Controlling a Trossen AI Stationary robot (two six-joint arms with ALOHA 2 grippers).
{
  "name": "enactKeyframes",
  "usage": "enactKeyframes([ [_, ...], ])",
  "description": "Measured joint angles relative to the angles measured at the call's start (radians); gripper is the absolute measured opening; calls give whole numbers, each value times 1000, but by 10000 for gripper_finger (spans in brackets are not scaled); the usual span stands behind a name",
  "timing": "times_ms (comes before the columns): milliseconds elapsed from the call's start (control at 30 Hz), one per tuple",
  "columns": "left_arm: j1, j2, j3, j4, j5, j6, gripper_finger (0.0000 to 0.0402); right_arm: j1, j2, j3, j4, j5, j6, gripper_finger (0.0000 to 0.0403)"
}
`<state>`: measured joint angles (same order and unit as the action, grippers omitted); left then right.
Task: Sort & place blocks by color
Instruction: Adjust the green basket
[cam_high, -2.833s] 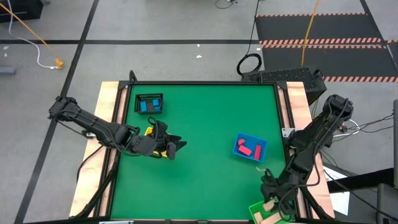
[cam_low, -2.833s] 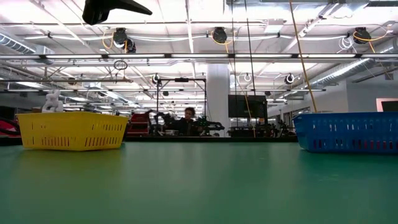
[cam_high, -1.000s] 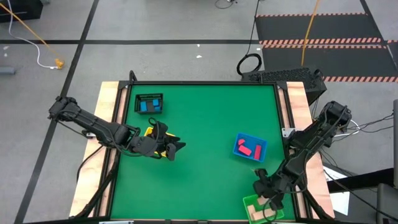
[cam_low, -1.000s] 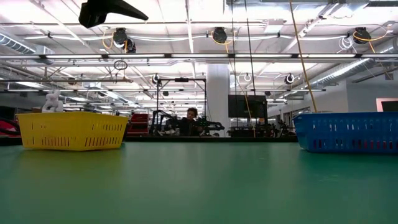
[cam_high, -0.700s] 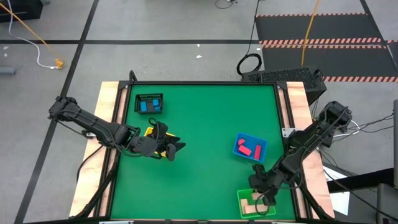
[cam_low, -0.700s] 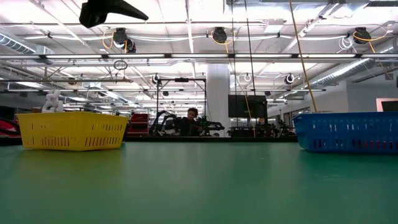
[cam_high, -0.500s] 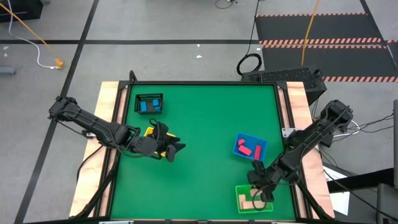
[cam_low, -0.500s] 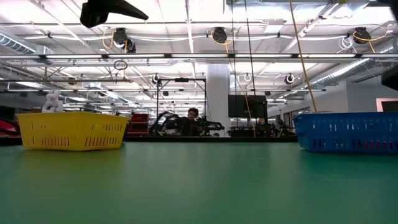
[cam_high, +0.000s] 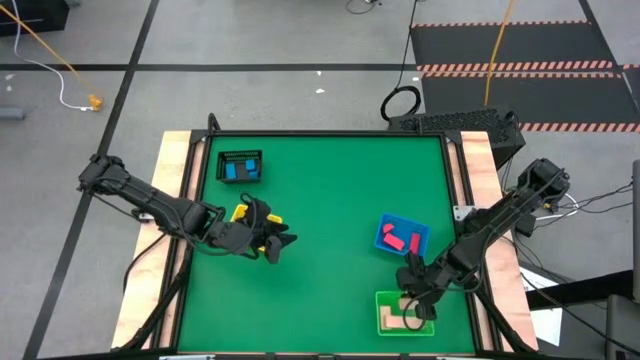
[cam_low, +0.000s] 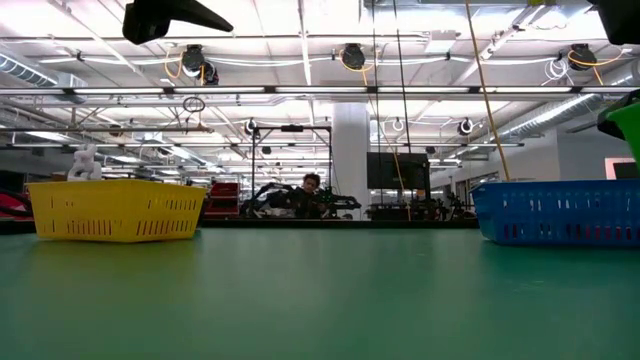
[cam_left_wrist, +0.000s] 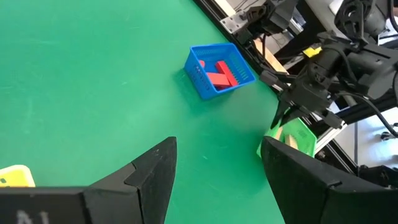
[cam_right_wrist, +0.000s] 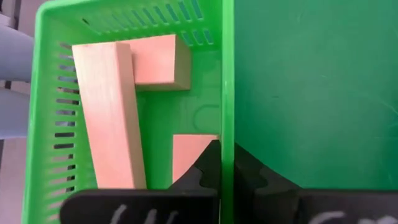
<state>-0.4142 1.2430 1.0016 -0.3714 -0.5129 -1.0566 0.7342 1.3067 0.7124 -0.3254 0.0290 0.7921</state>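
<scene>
We see the green-topped counter (cam_high: 320, 200) filling the middle of the high view, its broad centre bare and open between the two arms, with pale wooden strips along its left and right edges.

Four small square plastic trays sit on it. The black mesh tray (cam_high: 240, 166) is in the upper left corner, close to the counter's edge, and holds blue wooden blocks (cam_high: 238, 171). The yellow mesh tray (cam_high: 243, 213) lies at middle left, mostly hidden under the left hand (cam_high: 272, 242), which hangs above it; its fingers (cam_left_wrist: 152, 177) are spread apart and carry nothing. The blue mesh tray (cam_high: 402, 236) is at right of centre, well apart from the edges, with red wooden blocks (cam_high: 400, 240) inside.

The green mesh tray (cam_high: 385, 313) sits at the lower right, near the counter's bottom edge. The right hand (cam_right_wrist: 219, 163) is clenched on this tray's side wall, one finger inside and one outside. Inside lie pale tan wooden blocks (cam_right_wrist: 115, 118): a long bar leaning across a squarer piece, and a third piece beside the fingers.
</scene>
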Motion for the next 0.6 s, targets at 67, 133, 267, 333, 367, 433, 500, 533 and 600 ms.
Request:
enactKeyframes([
  [67, -3, 0, 0, 0, 0, 0, 234, 0, 0, 0, -7, 0, 0, 0],
  [133, -5, 0, 0, 0, 0, 0, 234, 0, 0, 0, -17, 0, -4, 0],
  [267, -4, 0, 0, 0, 0, 4, 234, 0, 0, 0, -58, 0, -14, 0],
  [333, -4, 0, 0, 0, 0, 5, 234, 0, 0, 0, -78, 1, -11, 0],
  [367, -4, 0, 0, 0, 0, 5, 234, 0, 0, 0, -84, 1, -12, 0],
  [433, -4, 0, 0, 0, 0, 5, 234, 0, 0, 0, -86, 0, -14, 2],
  [500, -4, 0, 0, 0, 0, 5, 234, 0, 0, 0, -86, 0, -17, 7],
  [533, -4, 0, 0, 0, 0, 5, 234, 0, 0, 0, -86, 0, -18, 10],
  [600, -4, 0, 0, 0, 0, 4, 234, 0, 0, 0, -85, 0, -18, 20],
])
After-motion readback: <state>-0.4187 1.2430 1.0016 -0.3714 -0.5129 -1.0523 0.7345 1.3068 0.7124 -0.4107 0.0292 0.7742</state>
